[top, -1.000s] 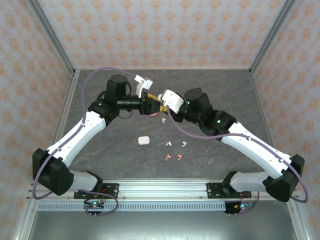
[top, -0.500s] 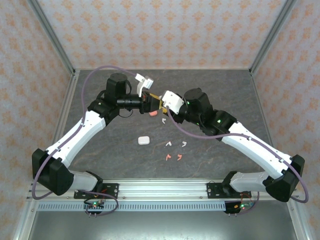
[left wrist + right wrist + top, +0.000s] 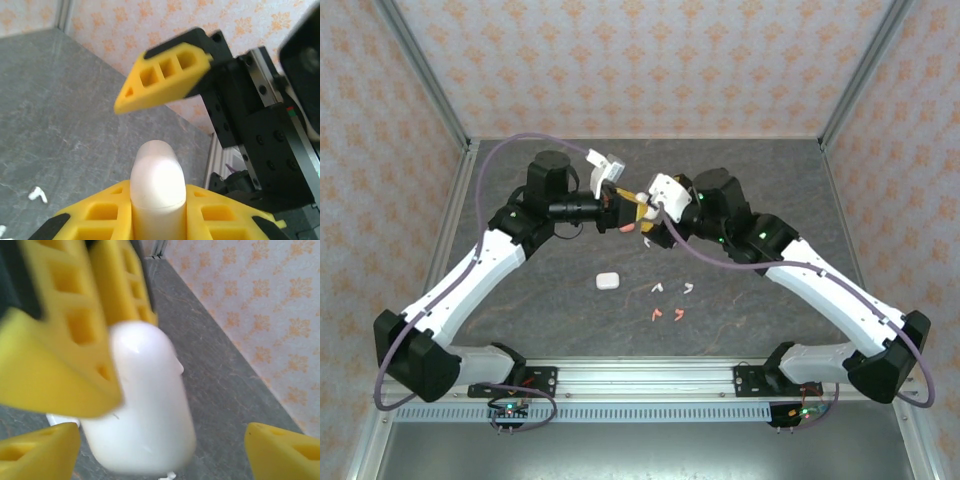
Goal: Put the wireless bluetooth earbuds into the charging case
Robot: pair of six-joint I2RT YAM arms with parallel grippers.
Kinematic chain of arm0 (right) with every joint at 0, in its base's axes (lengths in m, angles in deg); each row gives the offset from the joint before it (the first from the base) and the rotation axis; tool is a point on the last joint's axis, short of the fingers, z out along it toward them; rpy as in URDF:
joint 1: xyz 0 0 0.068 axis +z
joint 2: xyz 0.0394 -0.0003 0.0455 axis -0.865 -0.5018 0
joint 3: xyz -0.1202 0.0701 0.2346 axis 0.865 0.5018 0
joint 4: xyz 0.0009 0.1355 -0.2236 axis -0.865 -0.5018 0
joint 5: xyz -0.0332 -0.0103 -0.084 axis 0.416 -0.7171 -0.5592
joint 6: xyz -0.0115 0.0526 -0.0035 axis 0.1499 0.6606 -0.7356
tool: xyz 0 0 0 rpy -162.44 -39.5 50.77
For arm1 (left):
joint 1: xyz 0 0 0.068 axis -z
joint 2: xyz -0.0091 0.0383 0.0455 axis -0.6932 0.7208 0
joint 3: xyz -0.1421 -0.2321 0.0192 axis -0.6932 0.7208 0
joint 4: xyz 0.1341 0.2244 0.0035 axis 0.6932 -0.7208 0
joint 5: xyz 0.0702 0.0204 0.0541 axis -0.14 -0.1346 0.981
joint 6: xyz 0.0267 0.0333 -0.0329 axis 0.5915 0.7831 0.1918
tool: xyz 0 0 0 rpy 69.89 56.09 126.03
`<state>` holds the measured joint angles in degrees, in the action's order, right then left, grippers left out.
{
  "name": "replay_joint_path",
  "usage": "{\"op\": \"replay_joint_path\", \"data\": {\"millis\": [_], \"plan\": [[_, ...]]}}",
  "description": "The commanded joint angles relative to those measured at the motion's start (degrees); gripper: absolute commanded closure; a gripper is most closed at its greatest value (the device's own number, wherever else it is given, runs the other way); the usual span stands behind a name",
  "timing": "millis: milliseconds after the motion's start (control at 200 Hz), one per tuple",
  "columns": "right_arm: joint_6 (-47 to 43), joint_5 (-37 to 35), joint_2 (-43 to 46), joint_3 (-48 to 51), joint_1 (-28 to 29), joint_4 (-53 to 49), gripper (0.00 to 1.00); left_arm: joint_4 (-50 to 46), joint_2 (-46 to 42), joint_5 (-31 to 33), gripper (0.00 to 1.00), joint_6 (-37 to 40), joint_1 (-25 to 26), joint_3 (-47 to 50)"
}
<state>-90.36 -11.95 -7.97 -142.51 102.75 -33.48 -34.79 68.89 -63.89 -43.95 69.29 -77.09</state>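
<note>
Earbuds [image 3: 657, 288] lie on the tabletop [image 3: 770, 180], six o'clock of my hands. My left hand [image 3: 159, 200] grips the white charging case [image 3: 156, 165]; my right hand [image 3: 160, 450] stands open beside it.

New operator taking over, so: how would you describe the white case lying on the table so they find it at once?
Start at the rail along the near edge of the grey table and look up towards the table's middle. The case lies there, just left of the loose earbuds. It is a rounded white block, far bigger than those hooked buds, and nothing grips it.
</note>
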Motion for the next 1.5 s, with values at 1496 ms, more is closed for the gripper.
{"op": "replay_joint_path", "data": {"millis": [1496], "plan": [[27.3,19.0,-0.1,0.7,-14.0,14.5,0.17,18.2,-6.4,10.4,0.97,8.6,5.1,9.7]]}}
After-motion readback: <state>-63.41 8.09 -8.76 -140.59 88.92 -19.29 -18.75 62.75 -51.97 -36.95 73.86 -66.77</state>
